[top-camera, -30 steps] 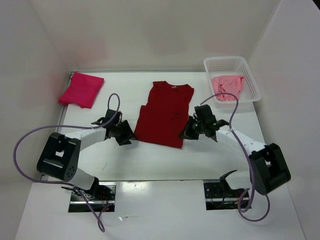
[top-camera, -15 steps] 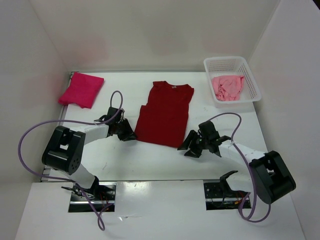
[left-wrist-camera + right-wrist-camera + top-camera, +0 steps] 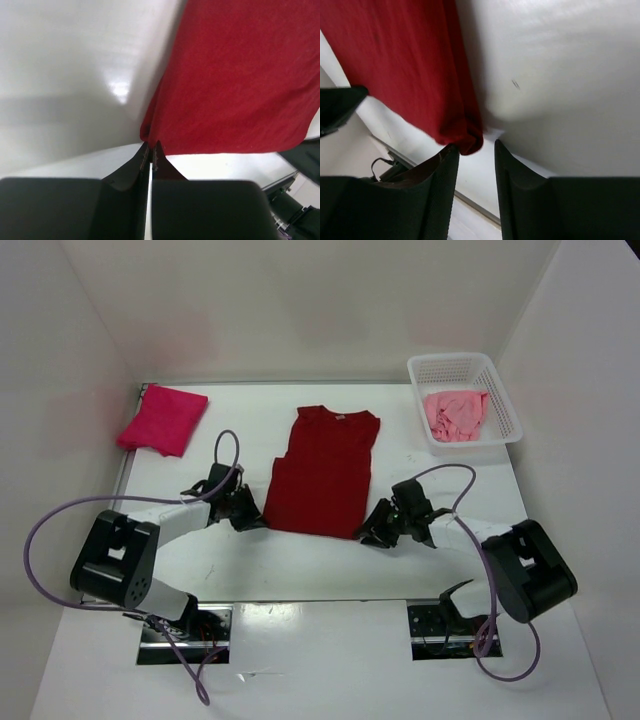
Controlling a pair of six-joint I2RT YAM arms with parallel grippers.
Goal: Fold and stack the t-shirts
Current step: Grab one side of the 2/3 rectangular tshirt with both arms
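Dark red t-shirt (image 3: 322, 472) lies between left claw (image 3: 256, 521) and right claw (image 3: 368, 534).

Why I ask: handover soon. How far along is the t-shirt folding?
Done: the magenta shirt lies folded at the far left.
In hand: the dark red shirt lies flat mid-table. The left end effector is shut on its near corner, and the right end effector is open around the other.
Left: the light pink shirt lies crumpled in the basket. Nothing is stacked yet.
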